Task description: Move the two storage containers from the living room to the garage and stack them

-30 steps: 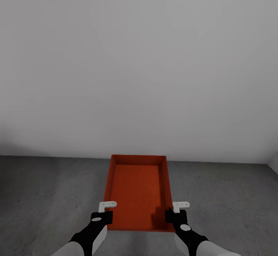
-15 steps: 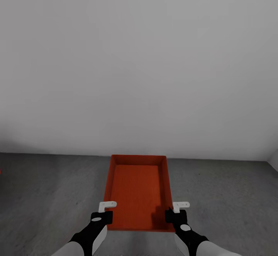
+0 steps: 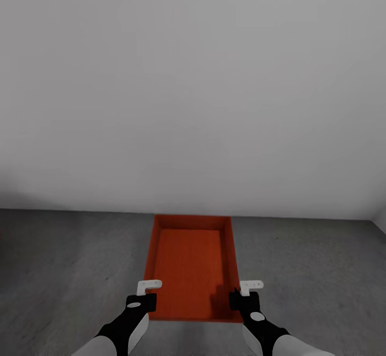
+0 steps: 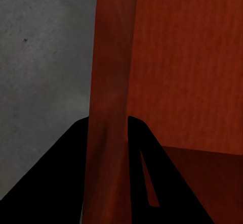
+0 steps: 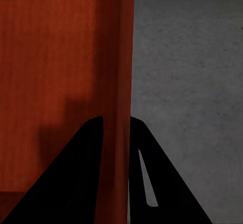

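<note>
Closest to me, my left gripper (image 3: pixel 146 296) is pinched onto the left wall of the storage container (image 3: pixel 192 265), and my right gripper (image 3: pixel 242 295) is pinched onto the right wall, both near the end of the bin nearest me. The wrist cams back that up: on each side one dark finger (image 4: pixel 76 173) sits outside the orange wall and the other inside, closed down to the thickness of the plastic. So the bin is carried between both arms, open side up, empty, long axis pointing away from me

Under and around it is the dark grey concrete floor (image 3: pixel 69 270), so I reckon I'm in the garage. Past the far end of the bin is a plain pale wall (image 3: pixel 193 88)

My guess is this is the carry-in step. Next I'd need to pick a spot, lower both arms evenly so the bin stays level, and only let go once it's resting on something
</note>
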### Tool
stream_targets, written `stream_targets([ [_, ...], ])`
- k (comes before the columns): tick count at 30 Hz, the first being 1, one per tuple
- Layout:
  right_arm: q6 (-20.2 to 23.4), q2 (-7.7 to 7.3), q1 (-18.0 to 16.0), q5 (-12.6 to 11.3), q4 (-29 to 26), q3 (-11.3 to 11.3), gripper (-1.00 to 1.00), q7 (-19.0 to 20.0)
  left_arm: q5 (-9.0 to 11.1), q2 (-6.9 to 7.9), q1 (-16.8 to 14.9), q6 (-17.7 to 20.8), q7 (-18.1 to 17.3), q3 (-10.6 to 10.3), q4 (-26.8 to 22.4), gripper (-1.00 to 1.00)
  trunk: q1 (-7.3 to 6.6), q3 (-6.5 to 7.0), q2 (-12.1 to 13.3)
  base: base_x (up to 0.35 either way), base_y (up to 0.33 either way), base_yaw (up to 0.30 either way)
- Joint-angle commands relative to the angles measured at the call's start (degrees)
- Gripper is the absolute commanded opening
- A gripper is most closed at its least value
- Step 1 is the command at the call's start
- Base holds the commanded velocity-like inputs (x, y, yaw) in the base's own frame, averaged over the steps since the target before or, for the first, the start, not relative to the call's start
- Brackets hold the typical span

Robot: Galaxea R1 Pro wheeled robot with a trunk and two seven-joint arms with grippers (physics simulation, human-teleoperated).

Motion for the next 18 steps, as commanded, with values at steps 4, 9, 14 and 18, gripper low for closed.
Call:
stream_targets([
  [4, -0.1, 0.29, 0.0, -0.3, 0.1, -1.9, -1.00, -0.5, -0.9, -0.05, 0.0, 0.4, 0.6, 1.1, -0.3, -1.00, 0.90, -1.18, -1.7, 0.000, 0.000, 0.000],
  [9, -0.1, 0.29, 0.0, -0.3, 0.1, -1.9, -1.00, -0.5, -0.9, -0.05, 0.0, 0.4, 0.6, 1.1, -0.3, -1.00, 2.00, -2.53, -3.7, 0.000, 0.000, 0.000],
  [14, -0.1, 0.29, 0.0, -0.3, 0.1, -1.9, -1.00, -0.5, -0.9, -0.05, 0.0, 0.4, 0.6, 1.1, -0.3, -1.00, 3.10, -3.89, -5.7, 0.000, 0.000, 0.000],
  [18, -0.1, 0.29, 0.0, -0.3, 0.1, -1.9, -1.00, -0.5, -0.9, -0.05, 0.0, 0.4, 0.6, 1.1, -0.3, -1.00, 3.98, -4.97, -7.3, 0.000, 0.000, 0.000],
])
